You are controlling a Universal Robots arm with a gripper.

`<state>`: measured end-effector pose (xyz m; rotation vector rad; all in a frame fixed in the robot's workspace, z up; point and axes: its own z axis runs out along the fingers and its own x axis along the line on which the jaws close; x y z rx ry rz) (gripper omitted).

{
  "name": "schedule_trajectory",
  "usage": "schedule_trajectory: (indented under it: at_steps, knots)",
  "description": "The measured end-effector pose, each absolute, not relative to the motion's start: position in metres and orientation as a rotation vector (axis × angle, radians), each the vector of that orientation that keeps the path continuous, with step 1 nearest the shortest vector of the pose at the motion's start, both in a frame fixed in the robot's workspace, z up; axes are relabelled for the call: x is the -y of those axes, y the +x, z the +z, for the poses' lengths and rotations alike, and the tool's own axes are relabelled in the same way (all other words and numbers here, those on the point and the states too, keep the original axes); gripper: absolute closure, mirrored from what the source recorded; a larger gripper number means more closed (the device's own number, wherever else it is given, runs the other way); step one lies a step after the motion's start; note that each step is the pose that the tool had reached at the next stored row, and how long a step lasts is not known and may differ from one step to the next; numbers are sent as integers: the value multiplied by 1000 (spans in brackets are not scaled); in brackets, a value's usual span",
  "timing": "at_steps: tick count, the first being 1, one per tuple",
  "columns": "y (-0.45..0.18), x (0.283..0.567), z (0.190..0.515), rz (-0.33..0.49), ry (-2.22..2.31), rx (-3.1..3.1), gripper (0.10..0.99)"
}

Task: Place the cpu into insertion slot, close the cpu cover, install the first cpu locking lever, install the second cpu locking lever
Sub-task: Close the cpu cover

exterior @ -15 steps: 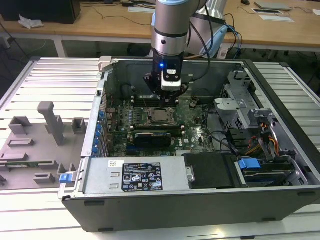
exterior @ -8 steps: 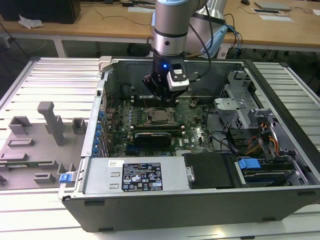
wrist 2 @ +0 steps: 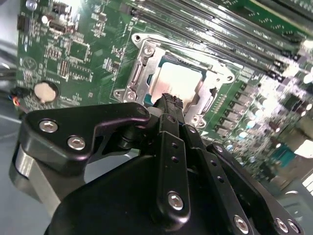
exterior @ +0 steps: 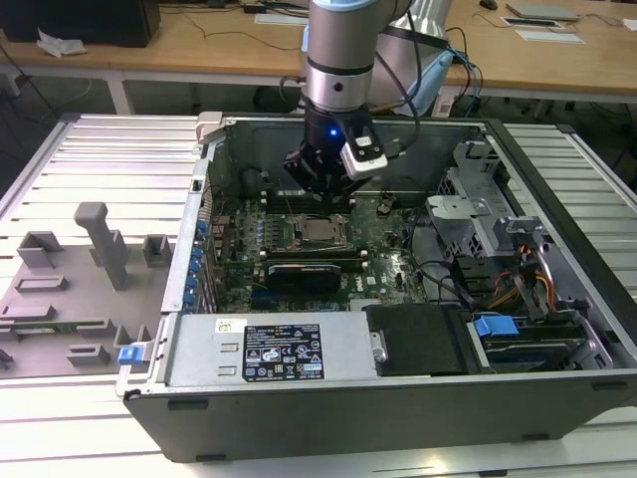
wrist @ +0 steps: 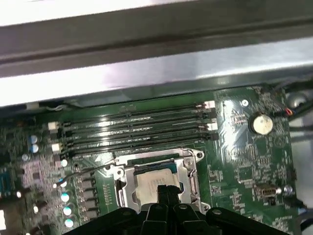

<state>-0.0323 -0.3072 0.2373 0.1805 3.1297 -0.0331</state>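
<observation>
Wooden desks (exterior: 199, 45) stand at the back, and in front of them a ribbed metal surface (exterior: 60, 159) carries the work. On the exterior view's left we see a grey fixture tray (exterior: 60, 289) with upright blocks. Just beside it lies the open computer case (exterior: 398, 418), with its green motherboard (exterior: 249, 249) facing up.

Near the middle of the case the arm comes straight down, and the hand (exterior: 323, 194) hangs just above the insertion slot (wrist 2: 128, 95). The cpu (exterior: 318, 230) sits in that slot with its pale metal top showing. The cpu cover (wrist 2: 139, 73) lies flat around it, framing it through the square window.

In both wrist views the hand (wrist 2: 170, 99) (wrist: 166, 188) has its two fingertips pressed together with nothing between them. They point at the cpu (wrist 2: 181, 78) (wrist: 146, 178); we cannot tell whether they touch it.

The long black memory slots (wrist: 137, 127) run beside the slot, and a coin battery (wrist: 260, 123) sits farther off on the board. On the exterior view's right the case holds a metal drive cage (exterior: 478, 219) and a blue tab (exterior: 495, 326).
</observation>
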Motion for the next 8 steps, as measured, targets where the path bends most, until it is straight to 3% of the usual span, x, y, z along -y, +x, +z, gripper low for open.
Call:
schedule_trajectory:
  at_steps: [8]
  knots:
    - [-33, 309, 237, -7, -42, -3130, 980]
